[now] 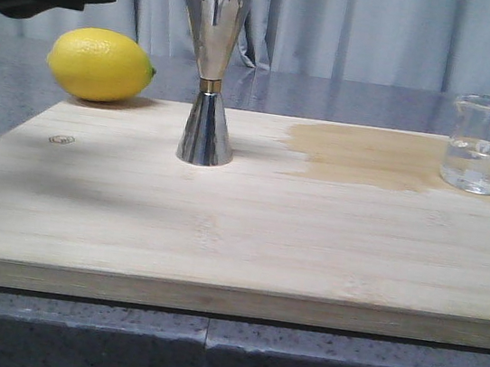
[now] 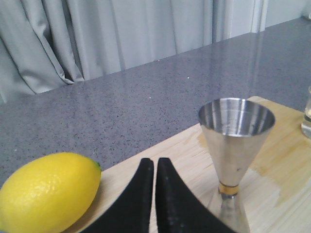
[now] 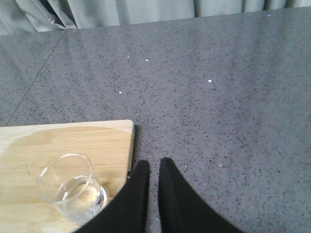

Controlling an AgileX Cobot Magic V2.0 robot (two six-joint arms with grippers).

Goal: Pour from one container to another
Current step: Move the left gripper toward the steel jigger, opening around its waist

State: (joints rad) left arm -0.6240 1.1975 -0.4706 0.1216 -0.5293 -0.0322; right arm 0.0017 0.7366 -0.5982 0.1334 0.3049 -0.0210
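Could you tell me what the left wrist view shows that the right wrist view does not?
Only the left wrist view shows the lemon, the steel jigger with its empty upper cup, and the left gripper, fingers nearly together. Only the right wrist view shows the right gripper and the whole glass beaker holding clear liquid. Both show the wooden board with its damp stain.

My jaws are matt black, smooth. The jigger (image 1: 213,70) is polished steel, mirror-shiny, with a gold band. The beaker (image 1: 486,144) is clear glossy glass. The board (image 1: 239,228) is pale wood, matt, with a darker wet-looking patch (image 1: 367,157). The lemon (image 1: 100,65) has dimpled skin. The surface (image 3: 218,97) is speckled grey stone.
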